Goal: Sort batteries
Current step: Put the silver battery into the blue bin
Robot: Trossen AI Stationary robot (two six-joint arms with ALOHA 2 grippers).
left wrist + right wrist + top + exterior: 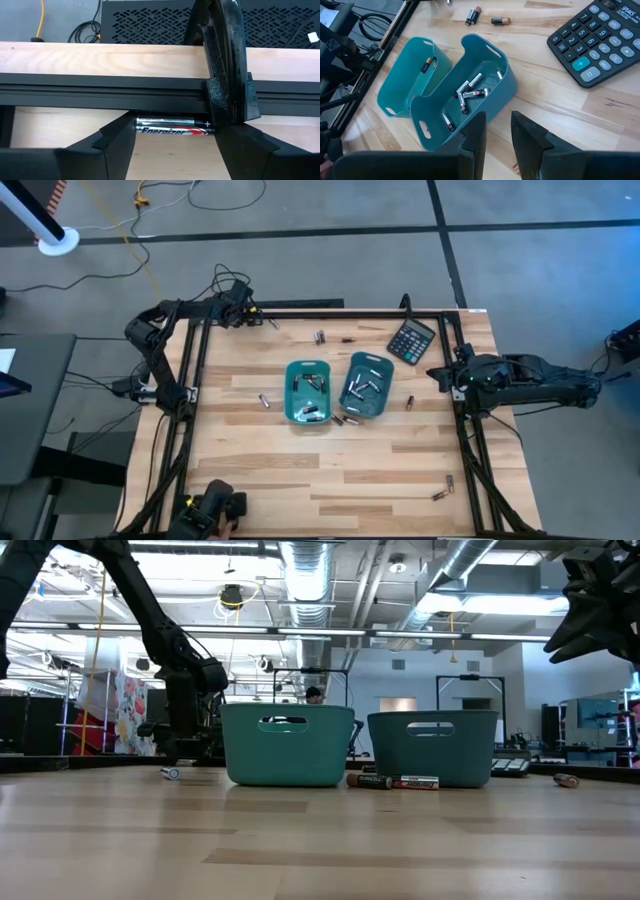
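At the bench's far left corner, the left claw (170, 145) straddles a battery (172, 126) lying against the black rail (100, 92), fingers apart either side. Small, rigid, smooth, it likely rolls; gripping mid-barrel suits. The right claw (495, 131) hovers, narrowly parted, empty.

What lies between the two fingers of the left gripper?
In the left wrist view, one battery lies lengthwise between the left gripper's fingers, close against the black frame rail. Nothing else is there.
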